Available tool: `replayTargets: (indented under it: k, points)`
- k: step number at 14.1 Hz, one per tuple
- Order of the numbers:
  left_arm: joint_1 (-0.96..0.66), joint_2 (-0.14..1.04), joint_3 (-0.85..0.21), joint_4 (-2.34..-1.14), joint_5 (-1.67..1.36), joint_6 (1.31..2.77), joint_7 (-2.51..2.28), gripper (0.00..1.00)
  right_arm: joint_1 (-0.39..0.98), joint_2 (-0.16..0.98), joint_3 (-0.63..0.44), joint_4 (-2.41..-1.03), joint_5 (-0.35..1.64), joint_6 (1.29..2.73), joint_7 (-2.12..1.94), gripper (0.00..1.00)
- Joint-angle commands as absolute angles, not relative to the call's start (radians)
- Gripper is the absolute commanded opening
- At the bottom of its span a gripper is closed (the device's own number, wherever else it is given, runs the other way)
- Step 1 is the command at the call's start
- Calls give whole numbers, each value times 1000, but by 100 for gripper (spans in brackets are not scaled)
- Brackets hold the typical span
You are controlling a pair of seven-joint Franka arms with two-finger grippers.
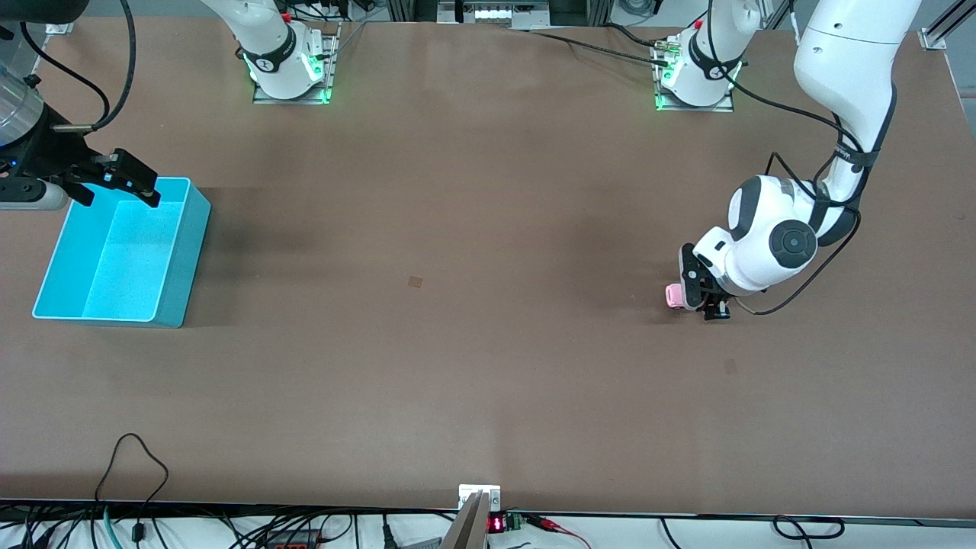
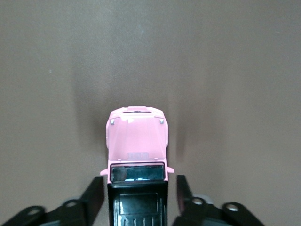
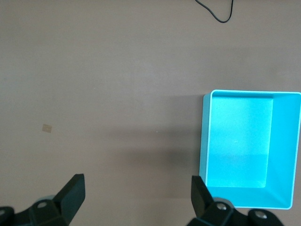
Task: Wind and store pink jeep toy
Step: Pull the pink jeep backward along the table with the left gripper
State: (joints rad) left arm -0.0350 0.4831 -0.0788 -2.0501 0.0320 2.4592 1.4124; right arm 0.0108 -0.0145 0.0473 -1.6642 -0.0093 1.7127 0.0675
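The pink jeep toy (image 1: 674, 295) stands on its wheels on the brown table toward the left arm's end. My left gripper (image 1: 705, 302) is low at the table, open, with a finger on each side of the jeep's black roof and a small gap on both sides. In the left wrist view the jeep (image 2: 136, 141) points its pink hood away from the gripper (image 2: 138, 182). My right gripper (image 1: 118, 191) is open and empty over the rim of the turquoise bin (image 1: 191, 221). In the right wrist view, my right gripper (image 3: 137, 182) shows beside the empty bin (image 3: 205, 141).
A small tan patch (image 1: 415, 281) lies mid-table. A black cable loop (image 1: 133, 457) rests near the table edge closest to the front camera, toward the right arm's end. The arm bases (image 1: 290, 69) stand along the edge farthest from that camera.
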Motion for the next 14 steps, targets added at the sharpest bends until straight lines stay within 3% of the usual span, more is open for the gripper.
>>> replayTargets:
  k: [1, 8, 14]
  points:
    - [-25, 480, -81, -2052, 29, 2462, 1506, 19, 3, -14, 49, -1652, -6, 1706, 48, 100]
    - [-18, 488, -80, -2049, 29, 2459, 1543, 18, 3, -14, 49, -1652, -5, 1706, 48, 100]
    - [168, 551, -78, -2002, 29, 2459, 1705, 18, 3, -14, 49, -1652, -5, 1706, 48, 100]
